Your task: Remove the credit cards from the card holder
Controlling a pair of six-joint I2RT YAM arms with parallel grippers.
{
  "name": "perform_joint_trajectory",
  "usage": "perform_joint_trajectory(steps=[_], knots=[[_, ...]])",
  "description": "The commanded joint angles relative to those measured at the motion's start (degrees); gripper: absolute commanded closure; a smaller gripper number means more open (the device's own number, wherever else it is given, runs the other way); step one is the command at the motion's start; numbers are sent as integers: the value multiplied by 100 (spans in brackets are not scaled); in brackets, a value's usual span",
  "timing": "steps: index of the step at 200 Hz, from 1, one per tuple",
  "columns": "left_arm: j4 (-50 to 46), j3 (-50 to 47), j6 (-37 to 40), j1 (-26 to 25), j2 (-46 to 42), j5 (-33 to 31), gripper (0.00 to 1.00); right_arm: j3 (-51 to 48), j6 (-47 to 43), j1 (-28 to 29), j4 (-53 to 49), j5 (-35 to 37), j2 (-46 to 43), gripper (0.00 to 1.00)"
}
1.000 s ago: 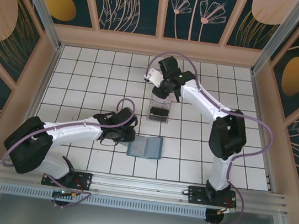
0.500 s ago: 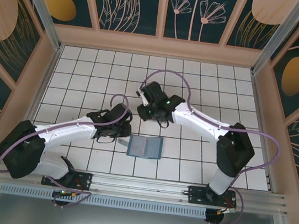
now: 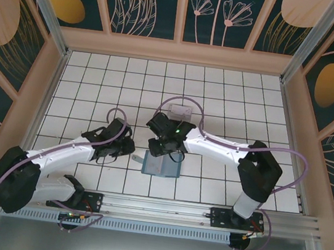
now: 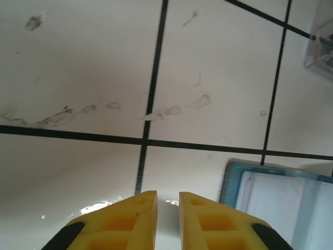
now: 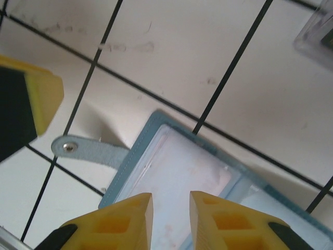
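Right claw (image 5: 170, 200) hovers over the card holder (image 5: 179, 164) edge, left claw (image 4: 168, 199) beside.

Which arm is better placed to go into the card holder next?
Right, probably. The right gripper hangs directly over the open card holder, its fingers aimed at the clear pocket. The left gripper is over bare tile, beside the holder's edge.

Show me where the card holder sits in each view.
Top external: card holder just near of centre, lying open.
Left wrist: lower right corner.
Right wrist: lower centre.
Shared landmark: clear stand, at the upper right edge in both wrist views.
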Motion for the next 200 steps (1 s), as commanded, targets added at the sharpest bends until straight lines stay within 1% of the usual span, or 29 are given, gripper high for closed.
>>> perform_joint_trajectory(steps=[1, 33, 55, 117, 174, 200], knots=[[183, -135, -45, 90, -199, 128, 81, 254, 321, 172, -408, 165, 309, 71], [178, -224, -16, 115, -252, 122, 80, 504, 606, 370, -674, 464, 660, 66], [195, -224, 23, 121, -215, 134, 80, 725, 709, 472, -861, 624, 924, 65], [288, -286, 20, 121, -195, 182, 79, 1051, 829, 628, -1094, 650, 1475, 63], [311, -380, 10, 116, -295, 210, 79, 1139, 801, 666, -1242, 717, 1799, 63], [292, -379, 14, 121, -310, 218, 79, 1156, 809, 686, -1281, 755, 1850, 69]])
